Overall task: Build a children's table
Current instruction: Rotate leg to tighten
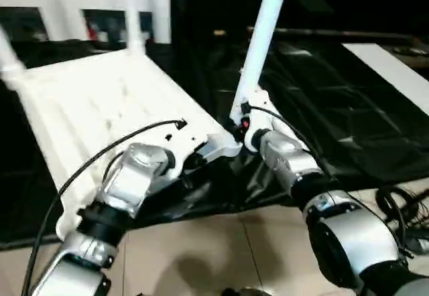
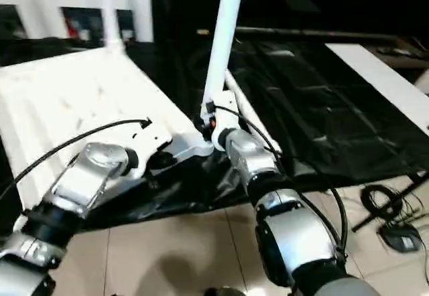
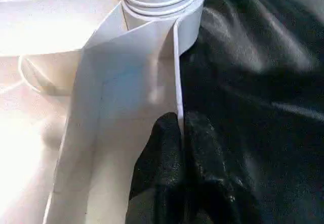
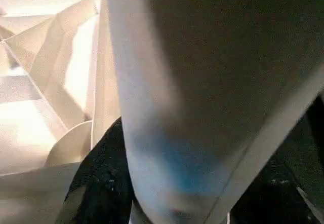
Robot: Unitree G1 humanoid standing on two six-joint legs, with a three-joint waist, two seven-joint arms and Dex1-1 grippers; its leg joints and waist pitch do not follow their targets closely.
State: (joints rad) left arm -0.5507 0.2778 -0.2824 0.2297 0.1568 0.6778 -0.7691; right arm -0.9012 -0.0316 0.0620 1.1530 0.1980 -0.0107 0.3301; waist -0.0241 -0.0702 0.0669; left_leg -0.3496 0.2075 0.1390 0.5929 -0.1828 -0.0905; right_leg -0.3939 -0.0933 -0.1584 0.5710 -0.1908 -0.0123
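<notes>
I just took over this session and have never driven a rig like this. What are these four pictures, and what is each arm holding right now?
The two wide pictures come from the robot's head, looking down over its silver arms. The other two are wrist cameras looking along each gripper. The white tabletop lies upside down on black sheeting, with legs already standing in its far corners. The left gripper has its jaws pinched on the tabletop's thin edge wall beside a threaded corner socket. The right gripper grips a white leg, held upright near the tabletop's near corner.
</notes>
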